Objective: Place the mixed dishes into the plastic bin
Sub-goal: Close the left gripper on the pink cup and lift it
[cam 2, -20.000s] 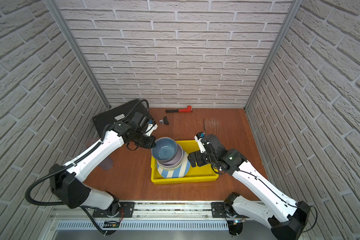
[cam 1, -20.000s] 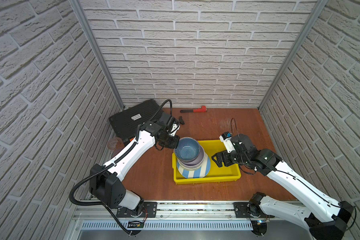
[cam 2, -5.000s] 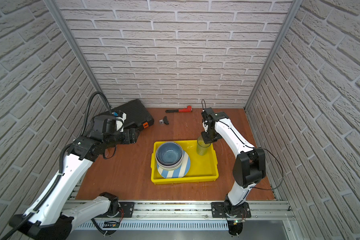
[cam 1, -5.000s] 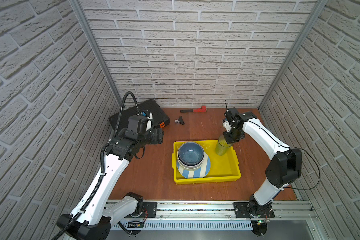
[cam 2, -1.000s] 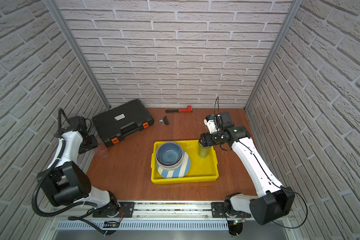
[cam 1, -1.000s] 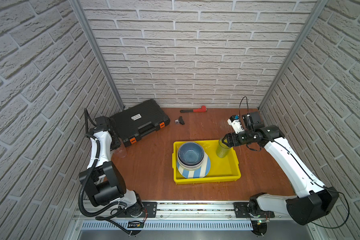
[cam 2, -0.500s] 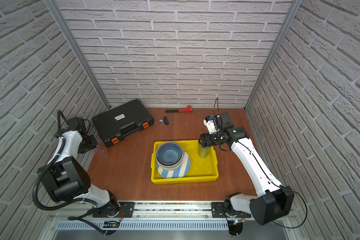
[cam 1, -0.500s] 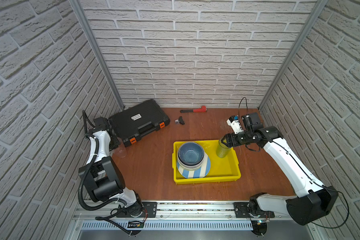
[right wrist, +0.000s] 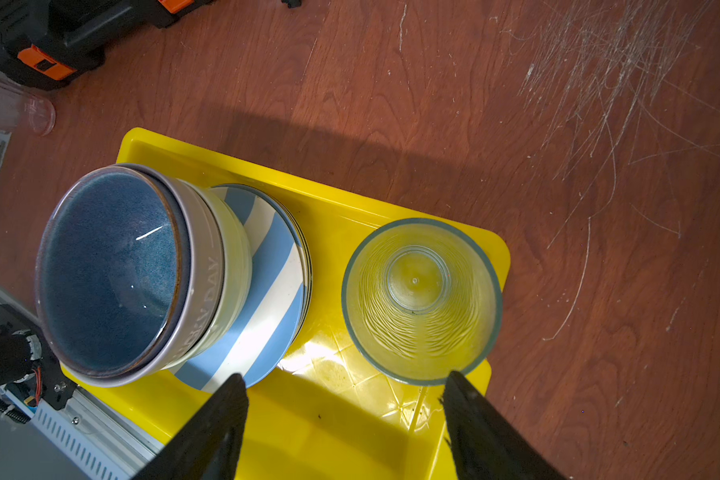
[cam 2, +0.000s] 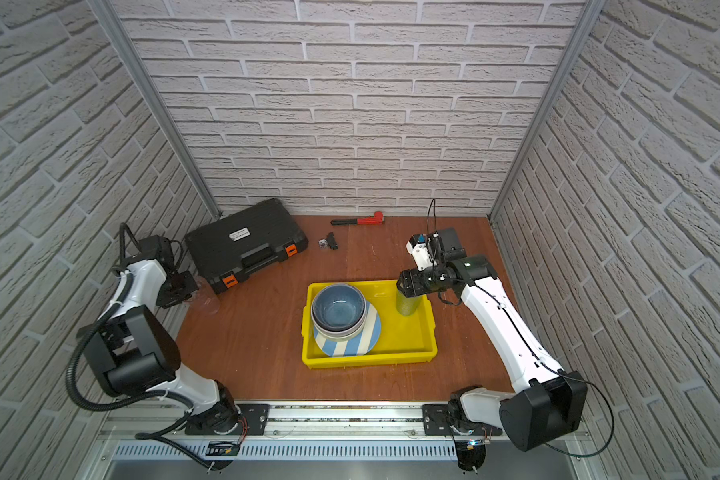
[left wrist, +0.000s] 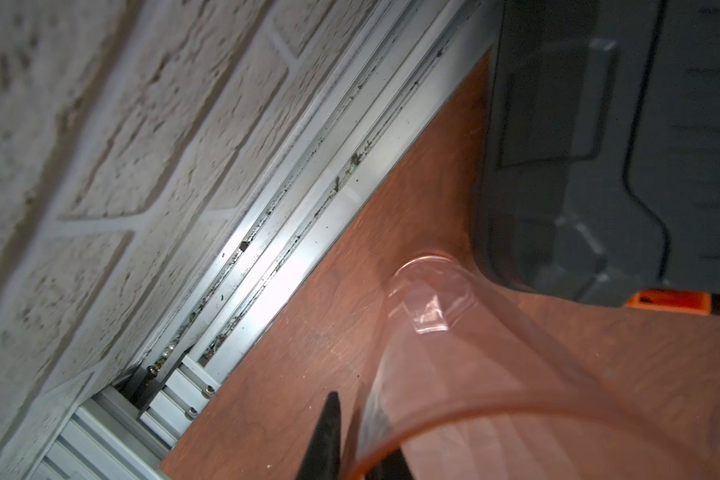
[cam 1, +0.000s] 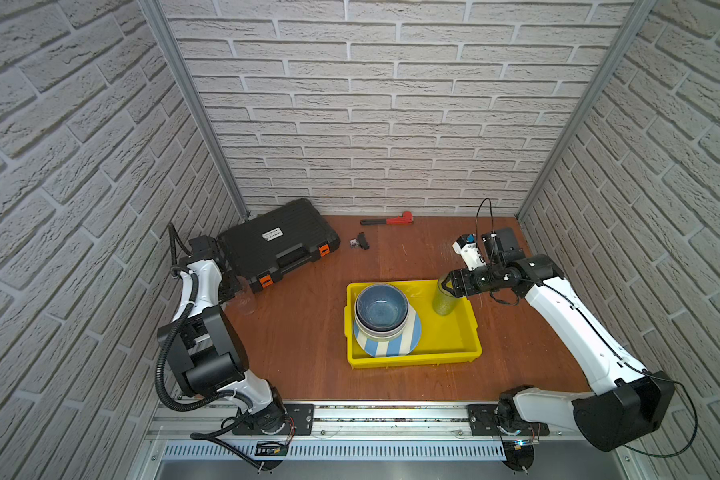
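Left wrist view shows the left pincer (left wrist: pixel 358 428) pressed together on the rim of the pink tumbler (left wrist: pixel 495 374), with one finger outside the thin wall and the other seen through it, inside. The tumbler is at the bench's (cam 1: pixel 300 332) left edge, just beside the black tool case (left wrist: pixel 599 124) and well apart from the yellow bin (cam 1: pixel 412 360). Whether its base touches the bench I cannot tell.

It looks like clear, thin plastic: probably light, smooth and a little springy. A grip on one wall should carry it, but the cup may swing or slip, so a slow, level carry is wise. The open corner of the bin is the likely place for it.

In both top views that bin holds the blue bowl (cam 1: pixel 381 307), nested in other bowls on the striped plate (cam 1: pixel 391 347). The green tumbler (right wrist: pixel 416 299) stands upright in the far right corner. The right pincer (right wrist: pixel 345 377) hangs over it with jaws spread, holding nothing, one fingertip close by the rim. The bowl stack looks heavy and tall, and a knock could topple it.
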